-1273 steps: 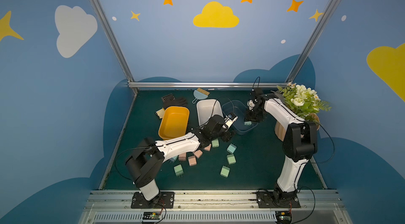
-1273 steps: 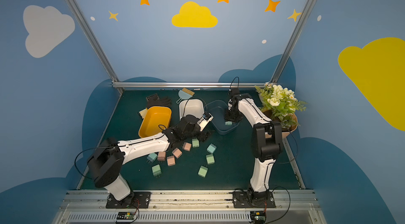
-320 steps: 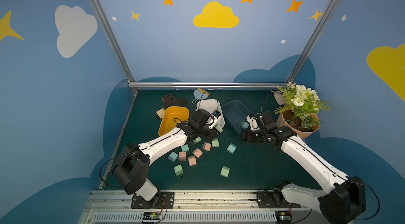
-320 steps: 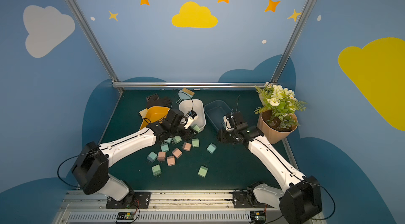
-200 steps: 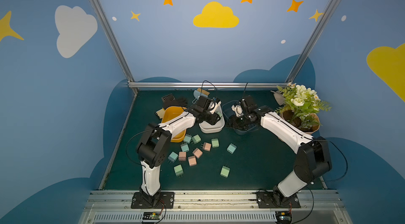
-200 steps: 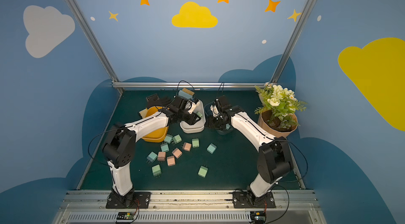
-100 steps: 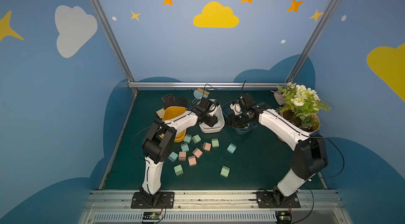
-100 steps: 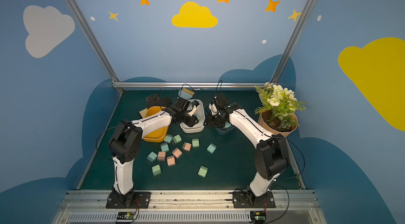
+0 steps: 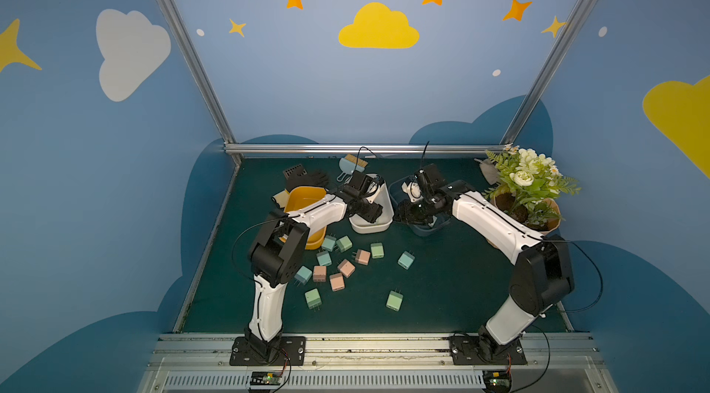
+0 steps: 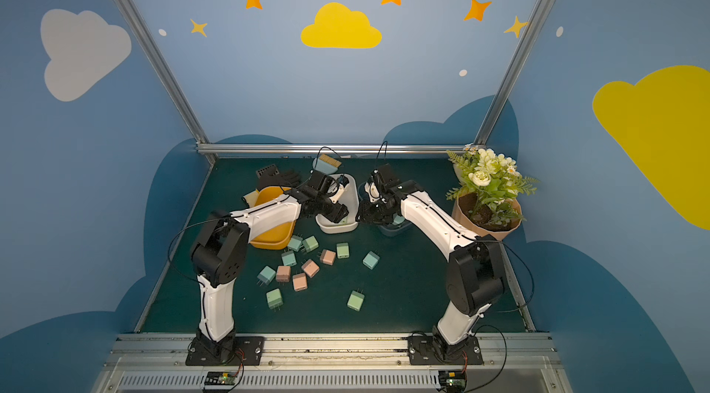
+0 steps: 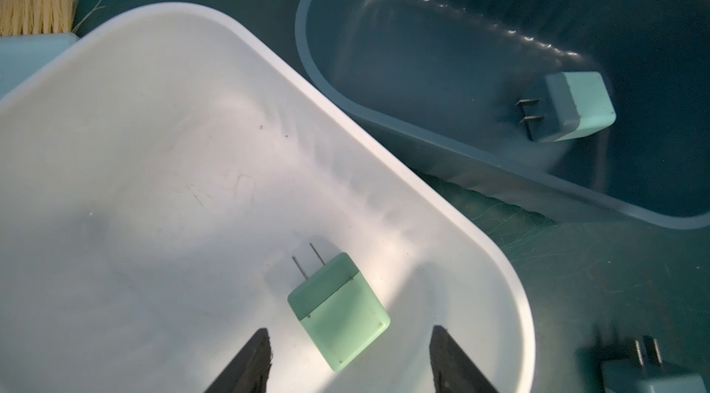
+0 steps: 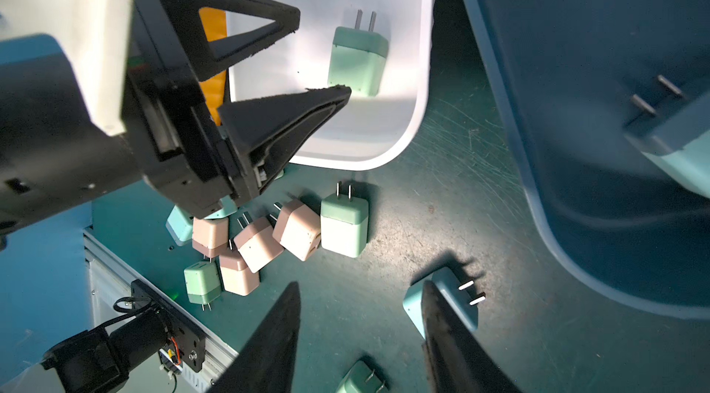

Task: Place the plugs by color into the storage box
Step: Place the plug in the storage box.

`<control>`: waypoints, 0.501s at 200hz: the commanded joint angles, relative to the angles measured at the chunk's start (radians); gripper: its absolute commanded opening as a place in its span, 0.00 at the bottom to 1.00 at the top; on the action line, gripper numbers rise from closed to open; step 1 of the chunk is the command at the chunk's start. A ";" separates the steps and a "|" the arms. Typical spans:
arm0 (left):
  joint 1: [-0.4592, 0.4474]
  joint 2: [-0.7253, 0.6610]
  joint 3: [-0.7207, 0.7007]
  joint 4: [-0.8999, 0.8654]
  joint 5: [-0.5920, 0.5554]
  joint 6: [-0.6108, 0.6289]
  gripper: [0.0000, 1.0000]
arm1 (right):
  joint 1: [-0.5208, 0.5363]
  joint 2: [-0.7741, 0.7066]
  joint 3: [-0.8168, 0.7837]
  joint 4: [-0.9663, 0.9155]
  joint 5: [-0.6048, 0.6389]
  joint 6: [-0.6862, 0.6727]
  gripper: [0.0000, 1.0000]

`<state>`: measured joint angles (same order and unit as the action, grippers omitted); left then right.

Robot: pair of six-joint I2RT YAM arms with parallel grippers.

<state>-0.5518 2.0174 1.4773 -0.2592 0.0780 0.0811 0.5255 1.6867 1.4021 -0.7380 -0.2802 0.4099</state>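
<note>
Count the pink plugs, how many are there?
4, bunched on the mat: one pink plug farthest back, one just nearer, two nearest the robot. The left arm covers part of the yellow box, so more may hide there.

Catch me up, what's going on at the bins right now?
The left gripper hangs open over the white bin, where one green plug lies loose. The right gripper is open and empty by the blue bin, which holds one light blue plug. About a dozen pink, green and blue plugs are scattered on the mat, unsorted.
</note>
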 commanded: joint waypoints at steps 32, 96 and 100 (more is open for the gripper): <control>-0.008 -0.058 -0.030 0.038 0.005 -0.001 0.66 | 0.009 -0.008 -0.001 -0.008 0.010 0.003 0.51; -0.017 -0.100 -0.078 0.075 -0.014 -0.026 0.66 | 0.022 -0.015 -0.005 -0.027 0.002 -0.005 0.51; -0.019 -0.105 -0.080 0.075 -0.016 -0.024 0.66 | 0.023 -0.019 -0.008 -0.029 0.005 -0.005 0.51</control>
<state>-0.5632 1.9675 1.4181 -0.2001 0.0738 0.0601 0.5396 1.6867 1.4021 -0.7383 -0.2790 0.4110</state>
